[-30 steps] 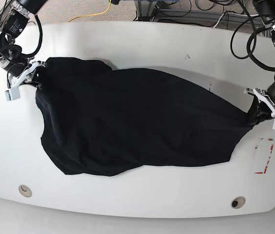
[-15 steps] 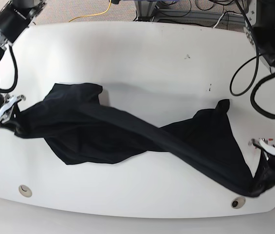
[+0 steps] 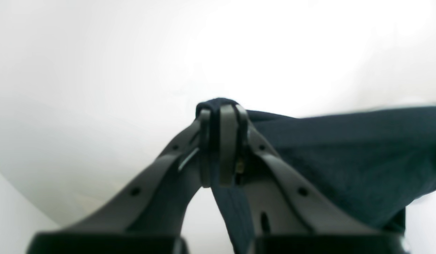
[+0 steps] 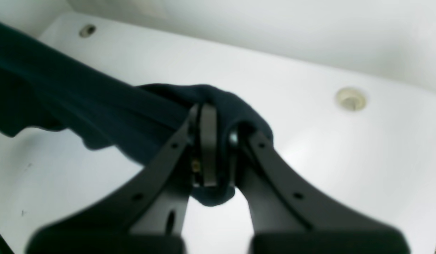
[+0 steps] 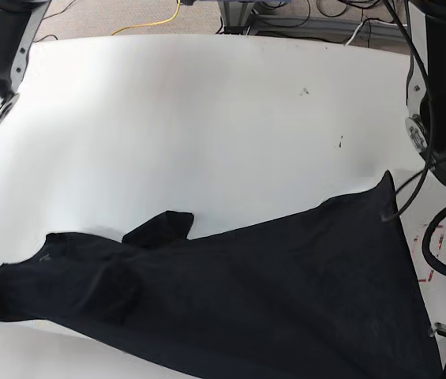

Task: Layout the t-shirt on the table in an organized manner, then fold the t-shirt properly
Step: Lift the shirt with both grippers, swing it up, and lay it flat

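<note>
**One black t-shirt held taut between two closed grippers at the table's near edge**

There is one t-shirt [image 5: 270, 300], one table [image 5: 207, 118] and two grippers. The left gripper [image 3: 221, 141] has its jaws pressed together on a fold of the dark cloth, which rises in a narrow strip between the pads and spreads away to one side. The right gripper [image 4: 212, 148] is likewise clamped on a bunched edge of the t-shirt [image 4: 97, 109], with cloth wrapping over and under its tips.

In the base view the t-shirt lies stretched across the near part of the table, its upper edge running from a peak beside the red tape mark [image 5: 430, 253] down toward the opposite near corner. A small flap [image 5: 159, 229] sticks up from that edge about midway along the table. Two small dark specks [image 5: 304, 91] sit on the bare white surface beyond the garment.

From the right wrist camera two round grommet holes [image 4: 351, 98] show in the table, one close to the gripper and one farther off past the cloth.

Much is cut off. In the base view both grippers sit at the picture's lower corners and are barely visible, and the shirt's lower edge runs out of the picture. The tape outline is partly covered by cables [image 5: 444, 229]. The left wrist view is washed out, so the table surface behind the fingers [image 3: 228, 141] cannot be made out.
</note>
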`<state>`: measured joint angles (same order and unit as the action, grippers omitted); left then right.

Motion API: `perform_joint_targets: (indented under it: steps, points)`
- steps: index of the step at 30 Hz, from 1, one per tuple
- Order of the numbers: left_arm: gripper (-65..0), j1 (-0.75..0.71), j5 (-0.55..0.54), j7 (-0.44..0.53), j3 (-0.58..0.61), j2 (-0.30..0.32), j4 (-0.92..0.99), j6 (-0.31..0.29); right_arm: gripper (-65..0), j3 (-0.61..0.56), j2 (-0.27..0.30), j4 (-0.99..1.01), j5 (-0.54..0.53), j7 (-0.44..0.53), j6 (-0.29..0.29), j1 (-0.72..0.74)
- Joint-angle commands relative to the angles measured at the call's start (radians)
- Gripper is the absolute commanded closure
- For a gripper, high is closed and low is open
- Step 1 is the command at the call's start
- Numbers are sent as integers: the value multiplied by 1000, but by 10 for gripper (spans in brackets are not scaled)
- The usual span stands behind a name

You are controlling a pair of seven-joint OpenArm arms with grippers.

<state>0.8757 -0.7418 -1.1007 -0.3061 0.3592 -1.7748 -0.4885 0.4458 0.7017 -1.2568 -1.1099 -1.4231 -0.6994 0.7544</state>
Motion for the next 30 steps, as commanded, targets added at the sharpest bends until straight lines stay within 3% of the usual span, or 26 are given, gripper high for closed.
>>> perform_joint_targets:
  steps: [1, 14, 19, 30]
  points:
    - [-10, 101, -12, 41, -3, 11, 34, 4, 0, -49, 42, 75, -25, 27, 1, 149]
    - [-11, 521, -11, 43, 2, 11, 342, 4, 0, -382, 86, 239, -25, 60, 1, 623]
    - [-11, 682, -12, 46, 72, 11, 496, 1, 0, -493, 102, 282, -25, 60, 1, 772]
    - [-11, 681, -26, 103, 138, 13, 522, -3, 0, -549, 132, 286, -35, 27, 1, 798]
